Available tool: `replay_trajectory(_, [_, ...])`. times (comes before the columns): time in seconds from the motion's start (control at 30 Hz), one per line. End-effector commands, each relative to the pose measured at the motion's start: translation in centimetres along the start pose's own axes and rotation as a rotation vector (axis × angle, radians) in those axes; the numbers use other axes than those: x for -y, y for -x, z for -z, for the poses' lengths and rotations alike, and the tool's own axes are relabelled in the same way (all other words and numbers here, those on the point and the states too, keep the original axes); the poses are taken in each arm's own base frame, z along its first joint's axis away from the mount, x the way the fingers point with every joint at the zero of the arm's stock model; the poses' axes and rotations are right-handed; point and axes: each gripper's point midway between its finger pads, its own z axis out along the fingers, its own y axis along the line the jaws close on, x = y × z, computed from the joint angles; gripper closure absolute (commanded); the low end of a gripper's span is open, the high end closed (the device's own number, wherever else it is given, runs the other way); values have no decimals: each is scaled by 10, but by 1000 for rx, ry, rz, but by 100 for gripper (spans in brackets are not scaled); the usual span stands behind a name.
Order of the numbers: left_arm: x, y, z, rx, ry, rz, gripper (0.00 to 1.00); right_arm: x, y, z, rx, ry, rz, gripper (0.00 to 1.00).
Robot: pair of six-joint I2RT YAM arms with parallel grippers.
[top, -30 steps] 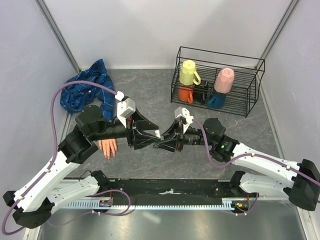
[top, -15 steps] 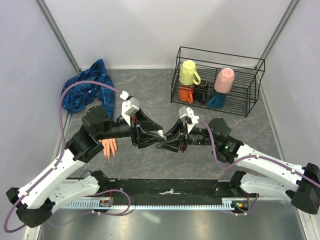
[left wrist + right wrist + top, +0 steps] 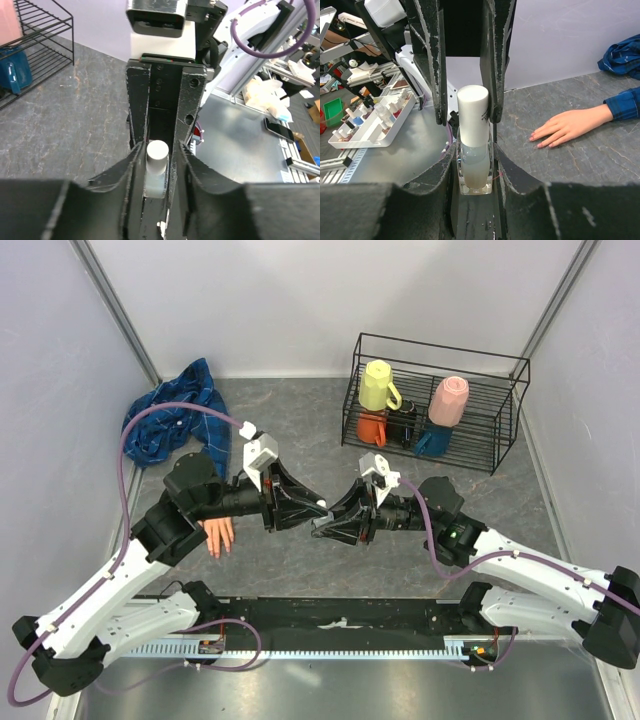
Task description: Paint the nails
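Observation:
My right gripper point(image 3: 474, 156) is shut on the glass body of a small nail-polish bottle point(image 3: 472, 172), held above the table's middle. Its white cap point(image 3: 473, 115) points at my left gripper point(image 3: 157, 151), whose fingers point(image 3: 431, 55) flank the cap closely; a thin gap shows on one side. From above, the two grippers meet tip to tip, left gripper point(image 3: 311, 510) against right gripper point(image 3: 323, 524), with the cap point(image 3: 320, 504) between them. The peach mannequin hand point(image 3: 216, 535) lies flat at the left, partly under my left arm. Its pink nails point(image 3: 536, 141) show, and a blue plaid sleeve point(image 3: 625, 102) covers the wrist.
A black wire rack point(image 3: 440, 405) at the back right holds yellow, pink, orange and blue mugs. The plaid shirt point(image 3: 170, 420) is bunched in the back left corner. Grey side walls close in the table. A tray of small bottles point(image 3: 370, 120) sits off the table.
My left gripper has shifted a little right and down to the bottle, and its jaws have narrowed round the cap. The right gripper, still gripping the bottle, has risen slightly.

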Motion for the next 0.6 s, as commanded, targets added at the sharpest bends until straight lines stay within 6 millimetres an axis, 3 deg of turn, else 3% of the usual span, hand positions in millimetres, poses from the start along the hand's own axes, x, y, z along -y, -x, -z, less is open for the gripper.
replay_trajectory(0.0, [-2,8,1,17,25,13,66,-10,29,0,73,27,67,100])
replay_trajectory(0.1, [-3,3,-2,-5,18,35,67,-9,31,0,74,22,78,100])
replay_trajectory(0.2, [-2,3,-4,-16,11,48,76,-6,32,-1,69,6,91,100])
replay_trajectory(0.23, [-3,4,-3,-20,18,52,87,-4,33,0,72,-8,95,100])
replay_trajectory(0.3, [-6,6,-3,-20,46,57,98,3,32,0,63,-46,100,100])
replay_trajectory(0.37, [-9,9,-1,-15,78,61,98,19,33,2,61,-141,95,100])
replay_trajectory(0.53, [-57,21,11,72,392,124,98,60,36,10,100,-397,83,100])
replay_trajectory(0.57, [-64,24,14,98,440,139,98,75,38,14,118,-517,82,100])
